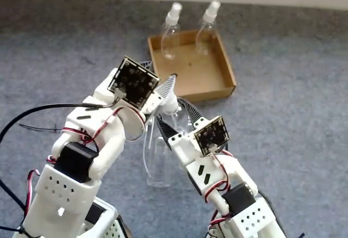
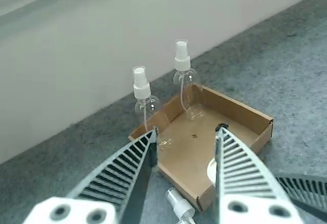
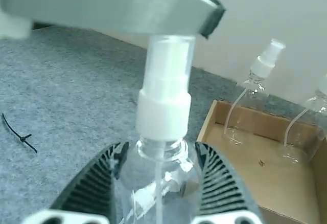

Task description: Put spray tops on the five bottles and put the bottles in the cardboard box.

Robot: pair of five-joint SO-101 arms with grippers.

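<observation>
Just beside cardboard box [image 1: 209, 93] edge, upright bottle [image 1: 159, 164].

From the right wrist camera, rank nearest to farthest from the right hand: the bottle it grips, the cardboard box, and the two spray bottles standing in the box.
1. Clear bottle, gripped in the right hand.
2. Cardboard box, just beyond it.
3. Spray bottle and its neighbour, standing at the box's far wall: too close to call.
</observation>
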